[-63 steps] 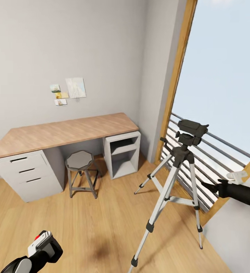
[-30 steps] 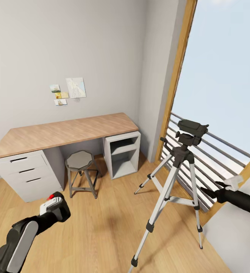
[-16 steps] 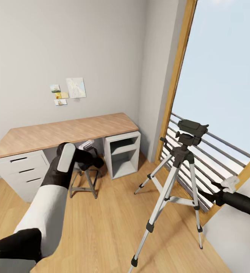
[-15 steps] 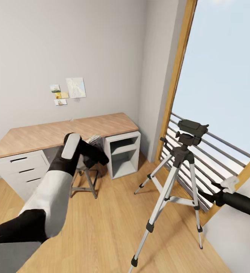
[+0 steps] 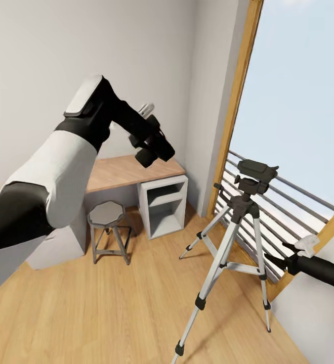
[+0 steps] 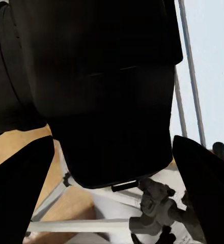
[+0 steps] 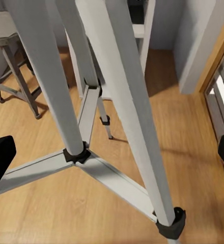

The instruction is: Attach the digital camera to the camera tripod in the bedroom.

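My left gripper (image 5: pixel 156 137) is raised high in front of the grey wall, shut on the digital camera (image 5: pixel 153 147), a small black body with its stubby lens pointing down-left. It hangs above and to the left of the camera tripod (image 5: pixel 236 218), well apart from the tripod's black head (image 5: pixel 257 175). In the left wrist view the camera (image 6: pixel 102 91) sits between both dark fingers (image 6: pixel 18 195), with the tripod head (image 6: pixel 160 206) beneath it. My right gripper (image 5: pixel 279 253) stands open beside the silver legs (image 7: pixel 135 117), its fingertips (image 7: pixel 0 157) wide apart.
A wood-topped grey desk (image 5: pixel 131 169) runs along the back wall with a grey cube shelf (image 5: pixel 163 205) and a small octagonal stool (image 5: pixel 106 215) under it. A wood-framed tall window (image 5: pixel 238 96) with grey rails (image 5: pixel 288 202) stands behind the tripod. Light plank floor (image 5: pixel 111 308) spreads in front.
My left arm has swung up from low on the left to high near the wall, carrying the camera toward the tripod. The right arm has dipped slightly and then stayed put.
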### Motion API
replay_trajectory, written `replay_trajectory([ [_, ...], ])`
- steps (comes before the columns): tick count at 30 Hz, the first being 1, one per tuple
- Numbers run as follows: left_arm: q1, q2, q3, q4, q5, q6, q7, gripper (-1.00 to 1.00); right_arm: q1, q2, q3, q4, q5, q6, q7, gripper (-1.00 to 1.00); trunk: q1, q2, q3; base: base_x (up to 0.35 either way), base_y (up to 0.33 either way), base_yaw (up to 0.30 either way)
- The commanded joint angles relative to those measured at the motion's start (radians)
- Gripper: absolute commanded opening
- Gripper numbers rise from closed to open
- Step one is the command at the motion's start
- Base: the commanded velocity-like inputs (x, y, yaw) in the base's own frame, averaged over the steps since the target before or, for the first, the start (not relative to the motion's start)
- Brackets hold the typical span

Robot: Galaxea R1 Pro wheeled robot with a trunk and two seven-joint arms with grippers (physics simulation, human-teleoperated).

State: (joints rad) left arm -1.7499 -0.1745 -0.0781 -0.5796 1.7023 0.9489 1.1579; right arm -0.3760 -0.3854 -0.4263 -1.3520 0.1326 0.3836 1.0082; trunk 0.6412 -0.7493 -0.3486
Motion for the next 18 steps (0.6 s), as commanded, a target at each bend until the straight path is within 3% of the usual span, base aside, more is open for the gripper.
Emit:
replay_trajectory([
  [1, -0.01, 0.0, -0.012, 0.002, 0.014, 0.01, 0.005, -1.0, -0.001, 0.001, -0.002, -0.003, 0.006, 0.008, 0.006, 1.0, 0.0, -0.001, -0.002, 0.0, 0.0, -0.049],
  [5, -0.033, 0.0, -0.057, -0.005, 0.082, 0.01, -0.007, -1.0, -0.001, 0.001, -0.002, -0.006, 0.003, 0.013, 0.005, 1.0, 0.0, -0.001, -0.002, 0.0, 0.0, -0.137],
  [6, -0.033, 0.0, -0.057, -0.005, 0.082, 0.01, -0.007, -1.0, -0.001, 0.001, -0.002, -0.006, 0.003, 0.013, 0.005, 1.0, 0.0, -0.001, -0.002, 0.0, 0.0, -0.192],
  [7, -0.037, 0.0, -0.08, -0.024, 0.099, 0.011, -0.009, -1.0, -0.001, 0.002, -0.002, -0.006, 0.0, 0.014, 0.005, 1.0, 0.0, -0.001, -0.002, 0.0, 0.0, -0.219],
  [13, -0.045, 0.0, -0.168, -0.084, 0.122, 0.012, -0.018, -1.0, -0.001, 0.002, -0.003, -0.007, -0.004, 0.015, 0.006, 1.0, 0.0, -0.001, -0.002, 0.0, 0.0, -0.244],
  [15, -0.051, 0.0, -0.217, -0.12, 0.128, 0.012, -0.047, -1.0, -0.001, 0.002, -0.002, -0.007, -0.005, 0.015, 0.006, 1.0, 0.0, -0.001, -0.002, 0.0, 0.0, -0.261],
  [18, -0.053, 0.0, -0.245, -0.132, 0.129, 0.011, -0.07, -1.0, -0.001, 0.002, 0.0, -0.008, -0.005, 0.013, 0.006, 1.0, 0.0, -0.001, -0.002, 0.0, 0.0, -0.264],
])
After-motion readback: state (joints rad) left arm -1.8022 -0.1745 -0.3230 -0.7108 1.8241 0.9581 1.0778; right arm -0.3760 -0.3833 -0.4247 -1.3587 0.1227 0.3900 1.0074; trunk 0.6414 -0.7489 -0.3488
